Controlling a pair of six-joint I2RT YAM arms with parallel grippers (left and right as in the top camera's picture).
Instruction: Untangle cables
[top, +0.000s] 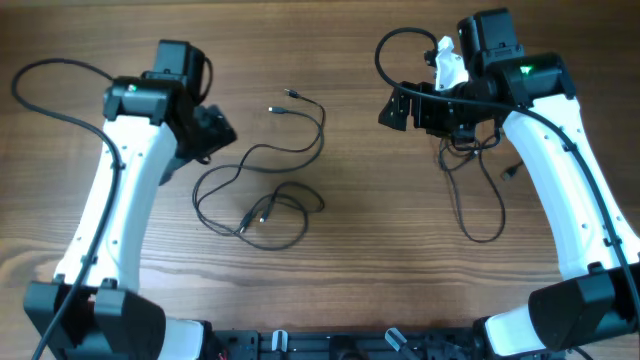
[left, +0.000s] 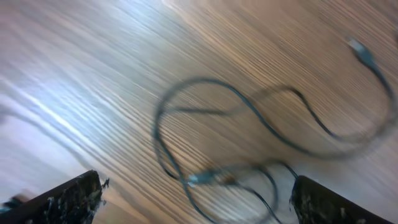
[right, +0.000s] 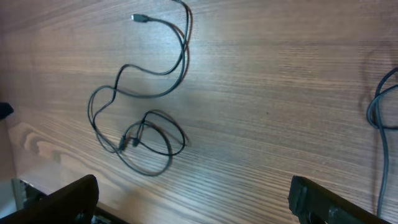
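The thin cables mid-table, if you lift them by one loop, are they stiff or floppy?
Probably floppy: the cables lie in loose curling loops on the table, so they would likely sag. Likely light, being so thin. The loops cross, so lifting one strand may drag others along.

I see a wood-grain table (top: 380, 230) with a soft sheen. The cables (left: 205, 79) look matt and rubbery, their plugs (top: 291, 94) silvery metal.

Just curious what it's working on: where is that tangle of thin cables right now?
In the overhead view the cables lie loose on the wooden table, centre-left, just beside the left arm.
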